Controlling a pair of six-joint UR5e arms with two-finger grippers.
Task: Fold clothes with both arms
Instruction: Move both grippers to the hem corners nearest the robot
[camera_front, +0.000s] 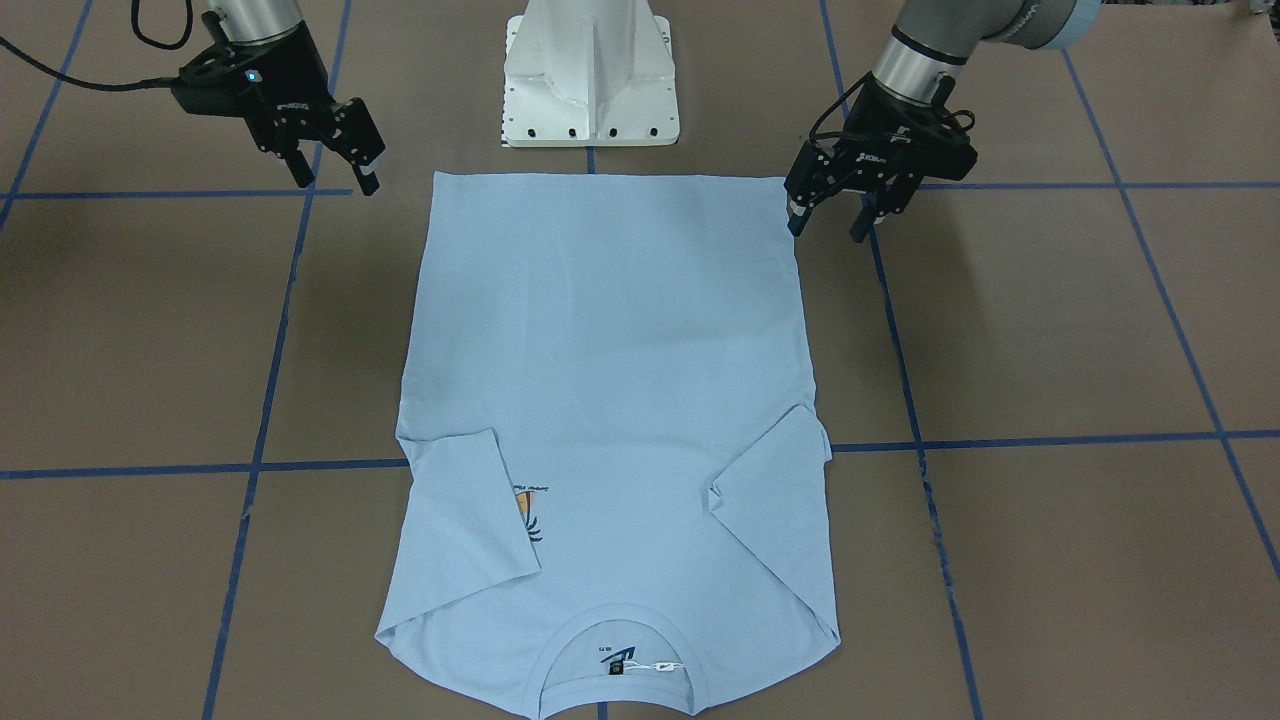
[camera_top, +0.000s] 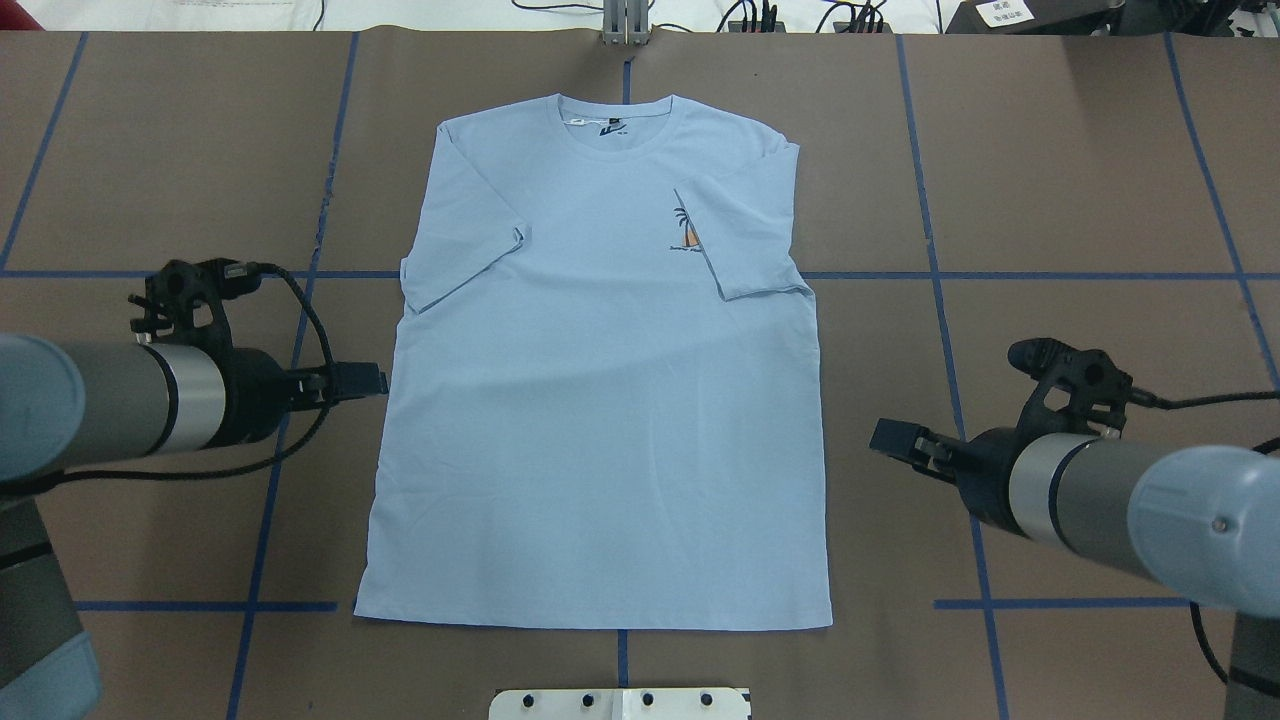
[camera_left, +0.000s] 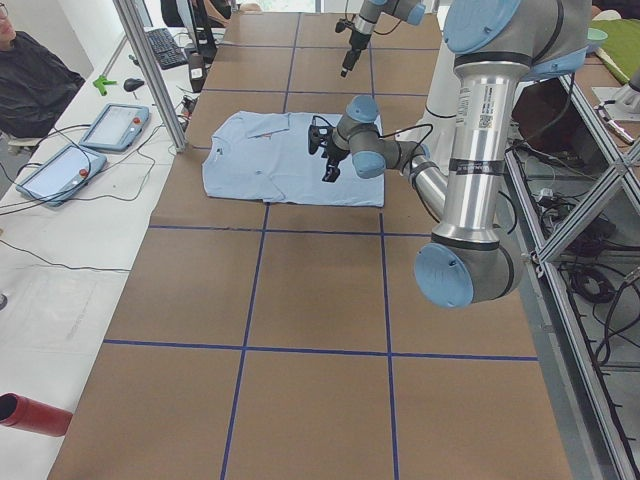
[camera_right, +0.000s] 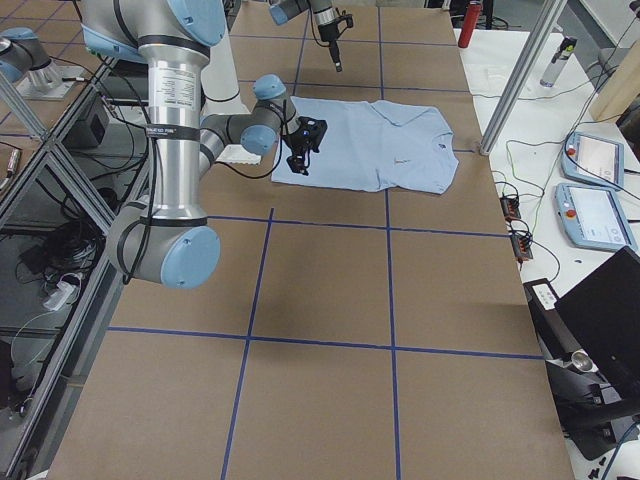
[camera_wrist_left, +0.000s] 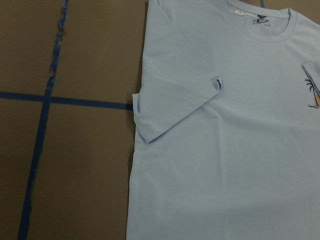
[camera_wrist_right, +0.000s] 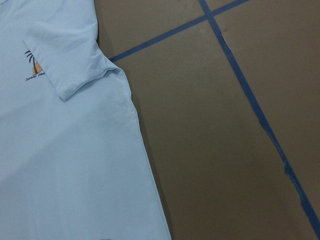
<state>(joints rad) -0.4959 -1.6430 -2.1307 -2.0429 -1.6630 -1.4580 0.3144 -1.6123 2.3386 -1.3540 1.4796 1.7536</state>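
While 1 T-shirt lies flat, left pincer, right pincer: 2, both wide.

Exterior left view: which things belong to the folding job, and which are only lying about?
For the job: light blue T-shirt, left claw, right claw.
Lying about: tablet, red cylinder.

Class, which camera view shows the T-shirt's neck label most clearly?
Exterior front-facing: the neck label lies nearest that camera. Overhead and left wrist show it small; side views cannot resolve it; right wrist misses it.
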